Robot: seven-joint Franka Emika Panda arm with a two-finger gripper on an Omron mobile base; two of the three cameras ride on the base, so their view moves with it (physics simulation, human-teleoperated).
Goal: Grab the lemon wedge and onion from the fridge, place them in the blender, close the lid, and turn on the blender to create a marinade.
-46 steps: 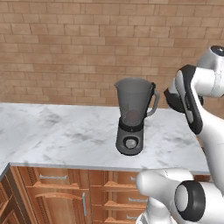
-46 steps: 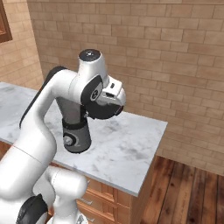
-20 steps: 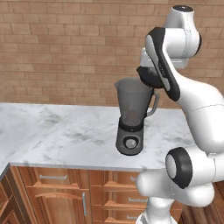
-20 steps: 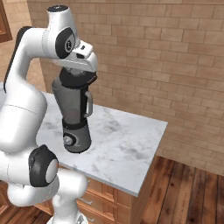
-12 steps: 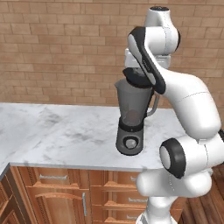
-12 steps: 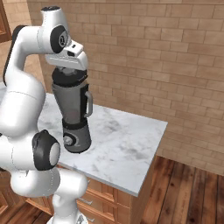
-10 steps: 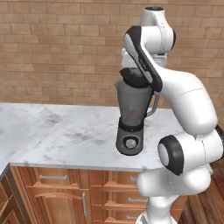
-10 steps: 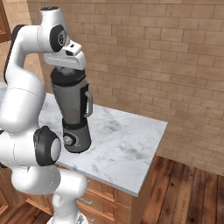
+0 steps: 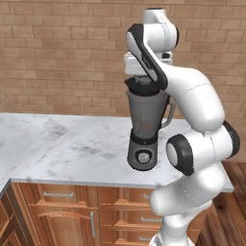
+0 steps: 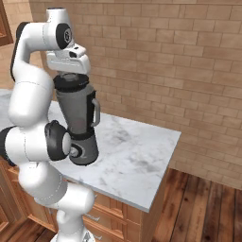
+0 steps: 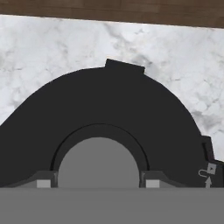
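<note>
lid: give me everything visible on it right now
The lid is a round dark-grey cap with a lighter grey knob at its centre, matte like plastic. It is held just above the mouth of the blender, which stands upright on the marble counter. The gripper hangs directly over it, fingertips either side of the knob, holding it.

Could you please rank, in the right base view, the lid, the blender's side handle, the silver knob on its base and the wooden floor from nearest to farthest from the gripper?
1. The lid, directly under the gripper, just above the jug's mouth.
2. The side handle, lower down on the jug's right.
3. The silver knob, on the dark base at counter level.
4. The wooden floor, far lower right, beyond the counter's end.
</note>
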